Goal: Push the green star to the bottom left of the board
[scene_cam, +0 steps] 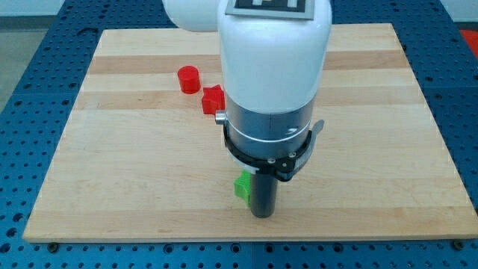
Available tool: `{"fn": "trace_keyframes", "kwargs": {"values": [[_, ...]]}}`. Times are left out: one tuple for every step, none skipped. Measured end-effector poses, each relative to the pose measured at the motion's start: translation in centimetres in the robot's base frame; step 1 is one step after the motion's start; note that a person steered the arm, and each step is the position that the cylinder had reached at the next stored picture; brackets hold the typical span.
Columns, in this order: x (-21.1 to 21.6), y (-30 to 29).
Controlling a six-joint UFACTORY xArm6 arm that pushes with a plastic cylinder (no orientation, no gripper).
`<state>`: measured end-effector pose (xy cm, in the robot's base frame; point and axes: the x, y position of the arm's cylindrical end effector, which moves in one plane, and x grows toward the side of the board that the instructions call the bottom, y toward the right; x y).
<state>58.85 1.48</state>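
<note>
A green block (242, 186), its shape mostly hidden, sits near the bottom middle of the wooden board (112, 172). Only its left part shows beside the dark rod. My tip (262, 215) rests on the board just right of and slightly below the green block, touching or nearly touching it. The arm's white and grey body hides the board's middle.
A red cylinder (189, 79) and a red block (213, 99) lie in the upper left part of the board, close together. The board lies on a blue perforated table (30, 45). The board's bottom edge is just below my tip.
</note>
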Motion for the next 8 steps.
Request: {"fn": "trace_keyframes", "kwargs": {"values": [[-0.4, 0.2], [-0.4, 0.5], [-0.4, 2.5], [-0.5, 3.6], [-2.1, 2.0], [-4.6, -3.2], [-6.8, -9.9], [-7.7, -13.0]]}}
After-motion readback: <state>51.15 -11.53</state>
